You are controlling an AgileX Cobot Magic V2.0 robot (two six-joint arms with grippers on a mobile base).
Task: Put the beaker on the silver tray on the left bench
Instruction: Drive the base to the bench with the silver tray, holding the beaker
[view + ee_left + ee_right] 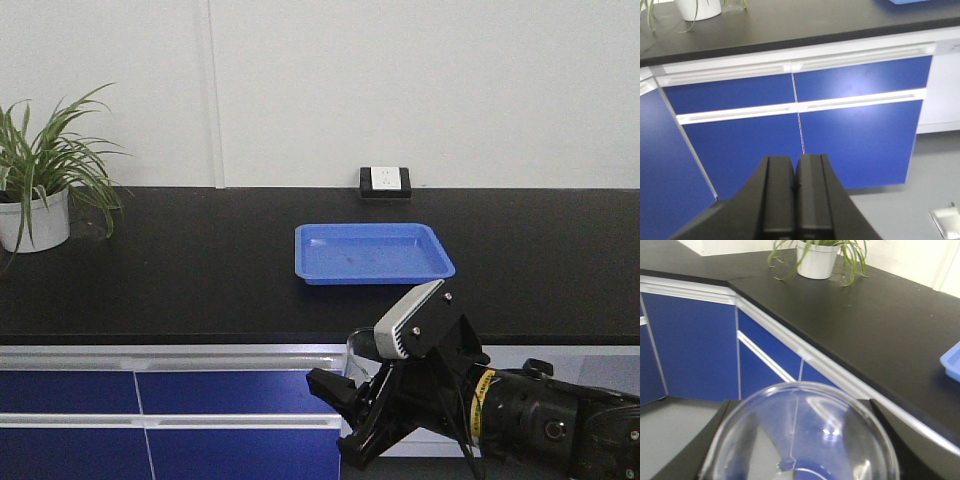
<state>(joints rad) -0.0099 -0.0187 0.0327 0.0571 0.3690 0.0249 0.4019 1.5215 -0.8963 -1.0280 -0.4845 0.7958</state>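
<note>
A plain white wall [420, 90] rose behind a long matte black worktop [200, 280], and a white wall socket [385, 180] sat where the two met. A potted plant [35, 190] stood at the worktop's left end. Below ran blue cabinet fronts [860, 130] with white handle rails [860, 99], above a grey floor [920, 200]. The light was even and soft.

Lab, black worktop [200, 280], blue cabinets [200, 425], beaker [800, 440]

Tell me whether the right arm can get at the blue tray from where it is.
Probably not: the blue tray is too far from the right gripper, and its jaws are shut on the beaker.
</note>
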